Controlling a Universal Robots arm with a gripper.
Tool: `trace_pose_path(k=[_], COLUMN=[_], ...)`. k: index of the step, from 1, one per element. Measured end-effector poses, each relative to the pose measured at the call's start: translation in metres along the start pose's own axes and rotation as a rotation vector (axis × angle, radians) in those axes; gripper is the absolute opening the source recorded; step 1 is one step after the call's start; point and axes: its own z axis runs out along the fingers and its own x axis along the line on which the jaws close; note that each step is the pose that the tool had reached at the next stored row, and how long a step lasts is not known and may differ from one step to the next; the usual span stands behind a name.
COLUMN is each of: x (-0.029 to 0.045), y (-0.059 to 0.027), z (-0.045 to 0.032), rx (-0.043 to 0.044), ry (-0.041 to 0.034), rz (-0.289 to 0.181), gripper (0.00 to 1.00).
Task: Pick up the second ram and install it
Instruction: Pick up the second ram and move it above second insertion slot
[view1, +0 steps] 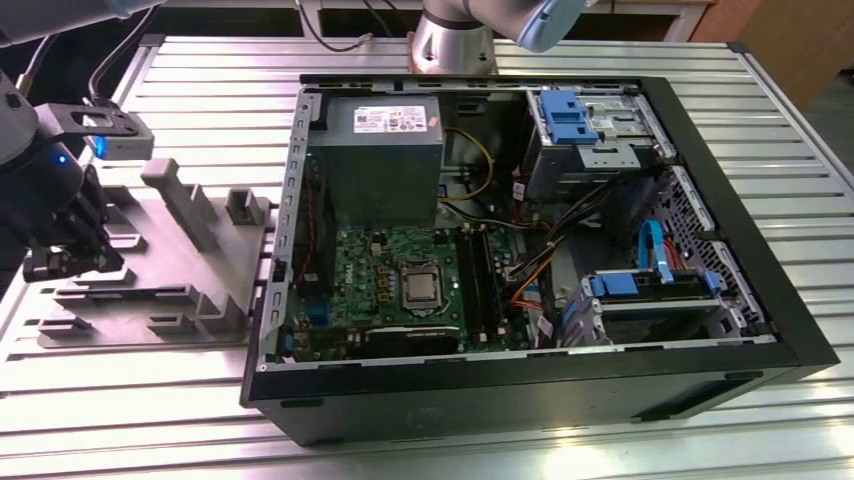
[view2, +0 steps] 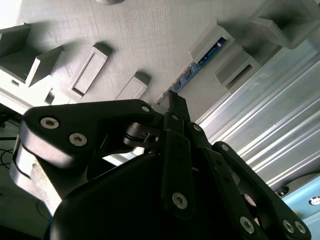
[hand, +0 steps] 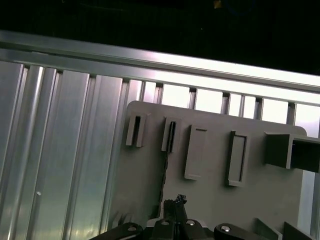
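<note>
Claw (view2: 174, 101): my fingers are shut on nothing, above the ram.
Ram: edge-up in a tray (view2: 140, 35) slot, on the tabletop (view2: 280, 100).
Handling: light, stiff, fragile, I judge; grip the edges, not the chips.

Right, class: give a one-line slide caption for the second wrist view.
Black gripper, fingers shut and empty above a thin dark memory stick slotted in a grey moulded holder tray.

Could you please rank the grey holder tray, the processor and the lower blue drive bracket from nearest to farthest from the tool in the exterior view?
1. Grey holder tray, just below the tool, exterior view's left.
2. Processor, middle of the view.
3. Lower blue drive bracket, exterior view's right.
</note>
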Motion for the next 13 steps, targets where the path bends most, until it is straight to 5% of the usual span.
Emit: trace_pose_path(k=[6, 13], x=[0.0000, 0.0000], y=[0.0000, 0.0002], z=[0.0001, 0.0003], rx=[0.0001, 0.0003], ry=[0.0000, -0.0001], rz=[0.000, 0.000], gripper=[0.11, 0.36])
